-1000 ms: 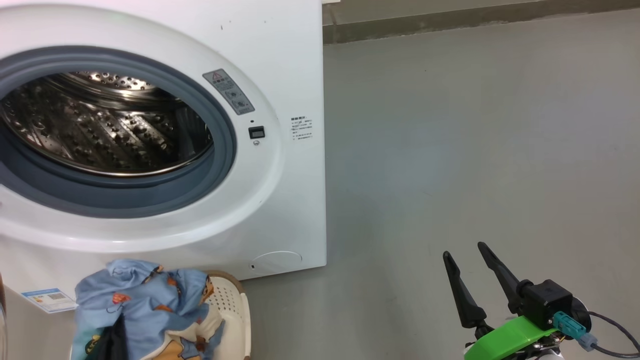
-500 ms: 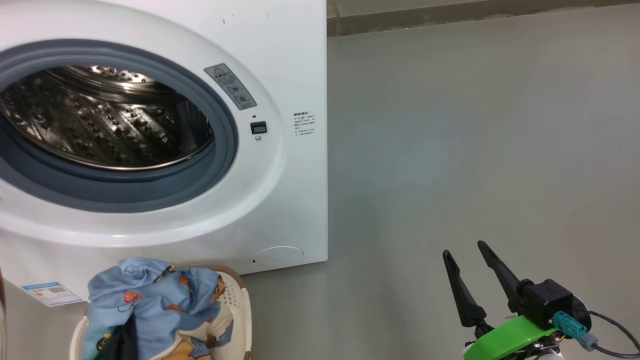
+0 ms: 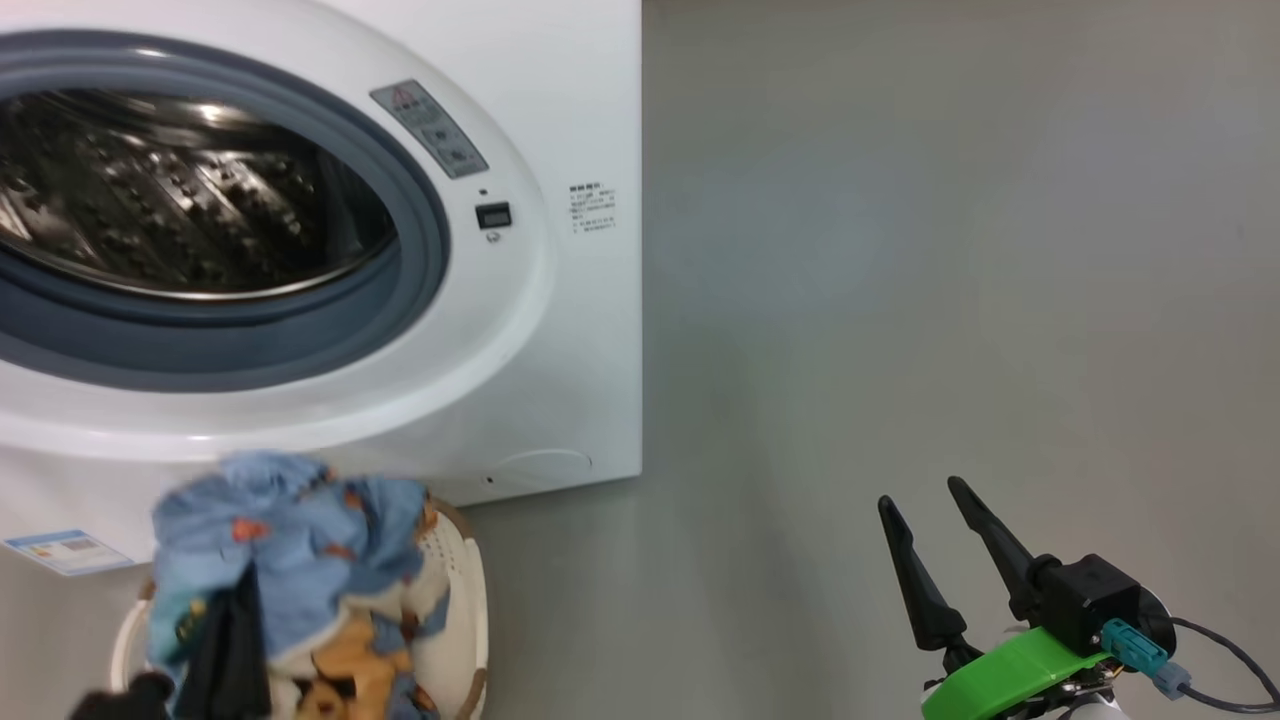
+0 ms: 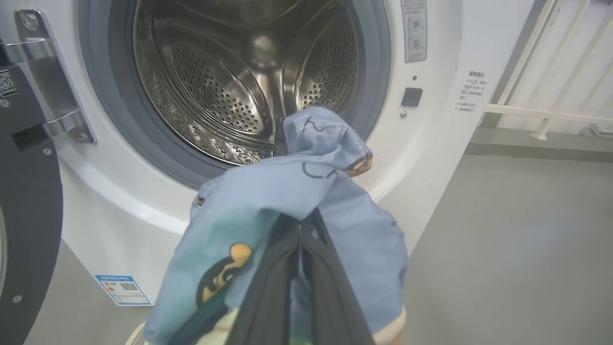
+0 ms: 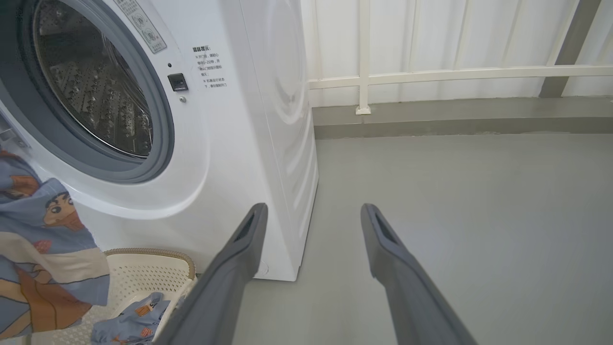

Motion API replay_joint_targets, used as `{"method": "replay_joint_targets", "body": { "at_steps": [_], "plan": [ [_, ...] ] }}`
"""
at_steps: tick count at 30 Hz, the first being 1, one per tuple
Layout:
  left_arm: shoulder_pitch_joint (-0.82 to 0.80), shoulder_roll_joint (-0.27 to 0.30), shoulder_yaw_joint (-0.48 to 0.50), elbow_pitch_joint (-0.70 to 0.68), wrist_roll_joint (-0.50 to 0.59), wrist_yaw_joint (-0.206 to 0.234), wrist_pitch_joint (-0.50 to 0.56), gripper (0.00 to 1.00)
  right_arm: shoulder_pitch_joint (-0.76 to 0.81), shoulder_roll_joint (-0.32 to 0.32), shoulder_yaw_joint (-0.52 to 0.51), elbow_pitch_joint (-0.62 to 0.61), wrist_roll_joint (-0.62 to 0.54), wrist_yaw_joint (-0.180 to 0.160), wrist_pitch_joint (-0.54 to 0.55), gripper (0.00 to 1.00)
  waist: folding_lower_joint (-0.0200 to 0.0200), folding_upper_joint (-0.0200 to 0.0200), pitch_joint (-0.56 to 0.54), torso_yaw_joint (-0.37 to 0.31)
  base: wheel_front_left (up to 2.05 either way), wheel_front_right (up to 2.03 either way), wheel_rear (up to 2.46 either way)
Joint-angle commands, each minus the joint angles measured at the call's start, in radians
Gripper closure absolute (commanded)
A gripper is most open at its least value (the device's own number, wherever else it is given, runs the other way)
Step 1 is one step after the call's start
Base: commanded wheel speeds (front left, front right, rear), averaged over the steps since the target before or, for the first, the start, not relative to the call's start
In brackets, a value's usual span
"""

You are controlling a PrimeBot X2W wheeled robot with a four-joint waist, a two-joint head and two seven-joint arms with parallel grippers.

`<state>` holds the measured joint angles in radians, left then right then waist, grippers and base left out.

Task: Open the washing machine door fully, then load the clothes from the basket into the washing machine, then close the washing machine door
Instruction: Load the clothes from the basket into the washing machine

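We find the small cream perforated plastic basket (image 3: 465, 600) before the white front-loading washing machine (image 3: 590, 100), below its drum opening (image 3: 190, 190). The light blue printed clothes (image 3: 290, 530) hang over it, clamped in the left gripper (image 4: 304, 227). The right gripper (image 3: 920, 493) stands well to the right.

Grey floor (image 3: 900, 300) — washing machine (image 3: 590, 100), basket (image 3: 462, 600).

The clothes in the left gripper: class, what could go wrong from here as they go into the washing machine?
1. The left gripper pinches just a fold of the clothes; they might slip.
2. Loose, hanging fabric may drape over the grey gasket and stay outside the drum.
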<state>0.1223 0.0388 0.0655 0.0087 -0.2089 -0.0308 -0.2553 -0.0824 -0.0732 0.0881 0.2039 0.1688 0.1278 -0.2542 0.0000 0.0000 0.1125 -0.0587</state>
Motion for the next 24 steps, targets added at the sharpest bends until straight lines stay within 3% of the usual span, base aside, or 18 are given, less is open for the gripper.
{"method": "replay_joint_targets", "body": {
  "at_steps": [1, 10, 17, 24],
  "plan": [
    [-0.077, 0.011, 0.04, -0.033, 0.001, 0.0, -0.006, 1.0, -0.032, -0.007, 0.026, -0.03, 0.002, 0.003, -0.008, 0.0, 0.0, 0.0, 0.051, -0.015, 0.0, 0.0, 0.0],
    [-0.264, 0.011, 0.077, 0.014, -0.004, 0.005, -0.006, 1.0, -0.078, -0.02, 0.035, -0.041, 0.003, 0.003, -0.008, 0.0, 0.0, 0.0, 0.168, -0.045, 0.0, 0.0, 0.0],
    [-0.423, 0.013, 0.136, 0.056, 0.044, -0.027, -0.006, 1.0, -0.11, -0.022, 0.034, -0.054, 0.006, 0.003, -0.008, 0.0, 0.0, 0.0, 0.253, -0.061, 0.0, 0.0, 0.0],
    [-0.583, 0.05, 0.2, 0.107, 0.08, -0.05, -0.006, 1.0, -0.148, -0.017, 0.043, -0.065, 0.012, 0.003, -0.008, 0.0, 0.0, 0.0, 0.339, -0.082, 0.0, 0.0, 0.0]
  ]
}}
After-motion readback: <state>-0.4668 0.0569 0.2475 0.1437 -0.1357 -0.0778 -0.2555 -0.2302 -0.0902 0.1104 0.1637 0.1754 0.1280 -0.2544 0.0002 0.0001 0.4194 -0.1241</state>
